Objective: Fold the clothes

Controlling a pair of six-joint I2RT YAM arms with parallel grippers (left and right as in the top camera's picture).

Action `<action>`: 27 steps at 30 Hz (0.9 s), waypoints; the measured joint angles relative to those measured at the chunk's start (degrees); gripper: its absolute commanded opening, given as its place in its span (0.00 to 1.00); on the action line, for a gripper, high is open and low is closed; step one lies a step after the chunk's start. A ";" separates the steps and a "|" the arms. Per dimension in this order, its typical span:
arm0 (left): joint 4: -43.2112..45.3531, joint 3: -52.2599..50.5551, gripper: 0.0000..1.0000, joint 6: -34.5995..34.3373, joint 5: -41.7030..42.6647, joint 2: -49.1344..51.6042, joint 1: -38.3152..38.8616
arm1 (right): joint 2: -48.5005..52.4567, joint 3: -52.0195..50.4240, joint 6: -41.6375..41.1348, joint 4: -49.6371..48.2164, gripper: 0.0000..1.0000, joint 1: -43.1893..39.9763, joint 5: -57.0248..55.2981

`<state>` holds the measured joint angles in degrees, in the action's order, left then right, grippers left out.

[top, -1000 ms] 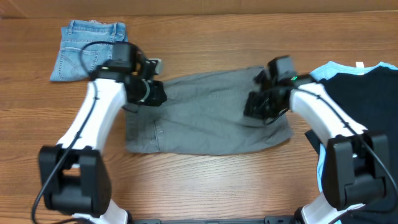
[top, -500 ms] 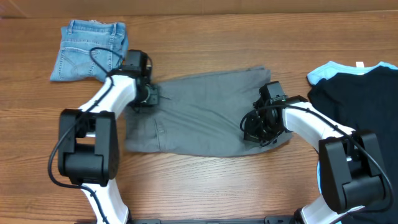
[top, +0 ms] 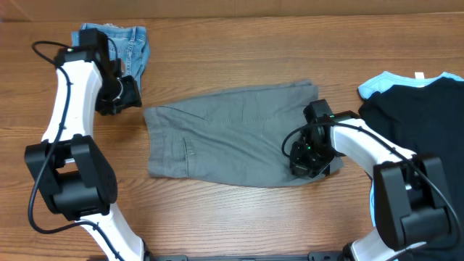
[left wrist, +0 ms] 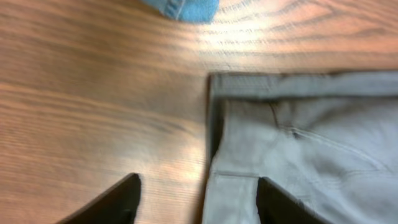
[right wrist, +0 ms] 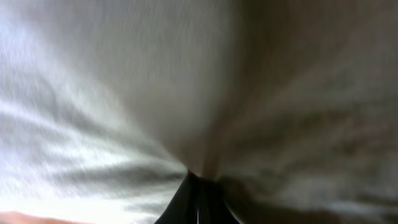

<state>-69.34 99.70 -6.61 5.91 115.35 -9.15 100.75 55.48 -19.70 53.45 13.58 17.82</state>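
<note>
The overhead camera looked straight down on the brown wooden table [top: 239,217]. The left wrist view faced down near the grey cotton shorts [left wrist: 323,143]; the right wrist view pressed against them.

brown wood-grain table [top: 239,217] with a soft light sheen.

Left end effector [left wrist: 196,200] jaws apart; right end effector [right wrist: 198,186] jaws together.

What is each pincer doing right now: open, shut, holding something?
Left pincer: open, holding nothing.
Right pincer: shut on a pinch of the grey shorts.
</note>
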 measured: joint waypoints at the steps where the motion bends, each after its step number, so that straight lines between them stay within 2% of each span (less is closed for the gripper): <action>1: -0.70 0.17 0.70 0.11 0.68 -0.04 -0.11 | -0.98 0.15 1.75 0.15 0.04 -0.02 0.39; 6: -5.51 0.07 0.72 3.67 7.96 -0.07 -0.22 | -9.01 3.58 7.34 -3.63 0.04 0.00 4.48; 11: -2.16 -5.90 0.78 5.73 10.51 -0.17 -0.22 | -12.28 5.53 6.12 -11.47 0.04 0.00 6.27; 16: 4.96 -16.11 0.82 6.45 11.04 -0.17 -0.22 | -9.07 5.33 1.88 -14.82 0.04 0.00 4.42; 21: 10.01 -20.63 0.99 6.97 11.10 -0.17 -0.22 | -2.56 4.92 -0.07 -13.90 0.04 0.00 3.96; 27: 15.32 -24.00 1.00 7.02 13.00 -1.14 -0.09 | 5.05 4.81 -0.20 -14.43 0.04 0.00 3.74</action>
<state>-54.02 75.70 0.40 18.92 114.21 -9.23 105.80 60.29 -19.90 39.03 13.58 21.56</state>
